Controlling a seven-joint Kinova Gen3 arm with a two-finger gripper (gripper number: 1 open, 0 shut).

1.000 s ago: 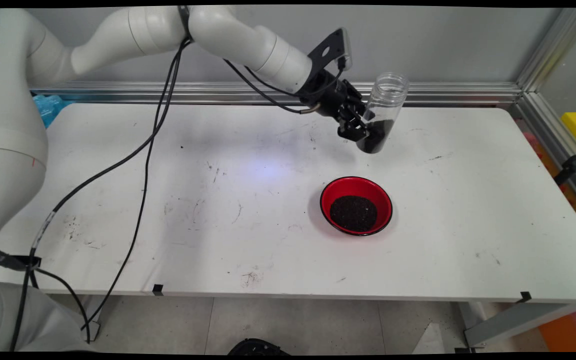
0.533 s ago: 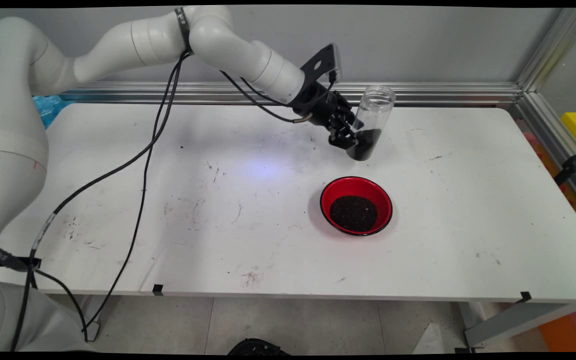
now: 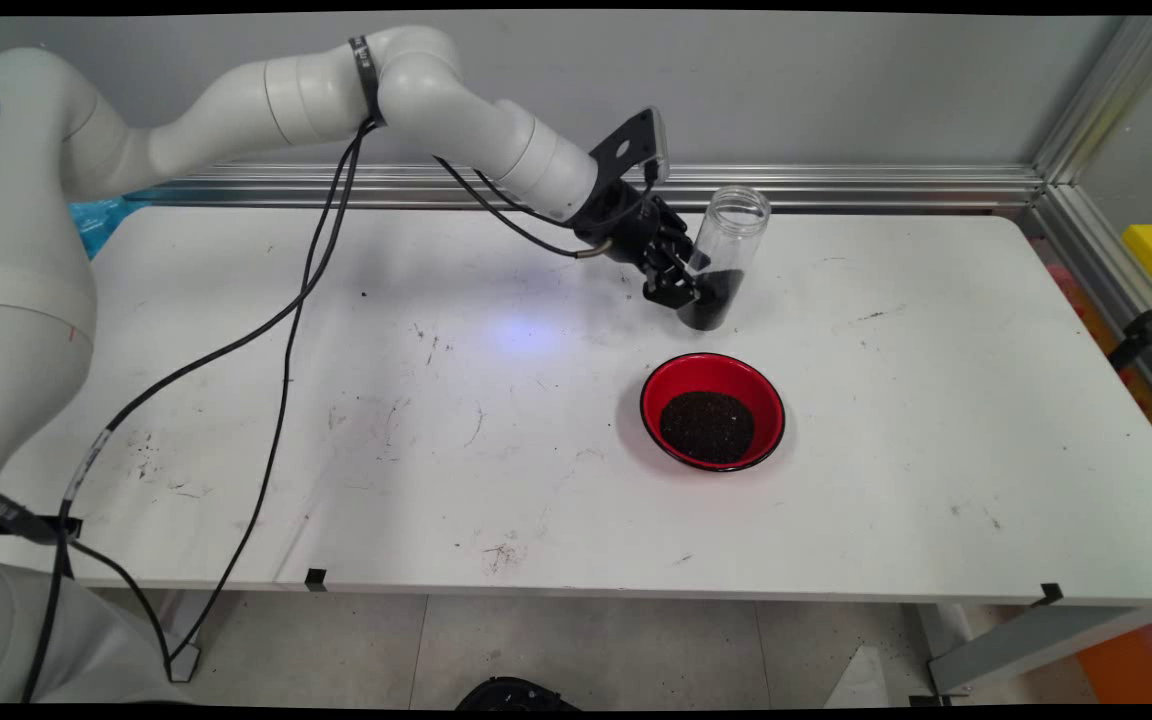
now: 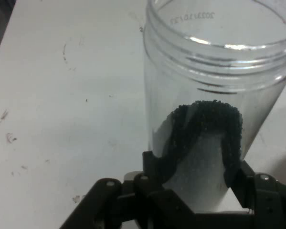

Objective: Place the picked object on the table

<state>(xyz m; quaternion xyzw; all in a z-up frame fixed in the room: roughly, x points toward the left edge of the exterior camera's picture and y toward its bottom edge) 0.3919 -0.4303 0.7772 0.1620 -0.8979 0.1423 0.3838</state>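
Held item: clear plastic jar (image 3: 721, 255), open-mouthed, no lid, threaded neck uppermost; a charge of fine black granules (image 3: 711, 300) sits in its bottom part.
Jar location: just above or at the white table (image 3: 936, 400), behind the red bowl (image 3: 712, 411) on the wall side and apart from it; whether the base touches the table cannot be told. Jar leans slightly, mouth tipped to the right of the main view.
Pincer state: gripper (image 4: 200, 183) clamped on the jar's lower body, one finger on each side of the wall, about level with the granules.
Handling, weight: judged light; thin-walled plastic with only a small load, and the weight sits low.
Handling, stiffness: wall looks rigid enough to hold shape under the clamp, no visible dent; likely flexes if squeezed hard.
Handling, slip: smooth, glossy, round surface, so judged slippery and apt to rotate in a two-finger hold.
Handling, contents: loose grains, free to shift and spill from the open mouth if tilted far.
Best hold: low on the straight wall, below the threads, as at present; keeps the load near the fingers.
Arm pose: reaches in from upper left, forearm sloping down to the right, wrist angled down toward the table, black cables (image 3: 286, 330) hanging slack beneath.
Bowl: holds a mound of similar black granules, rim upright, well clear of the fingers.
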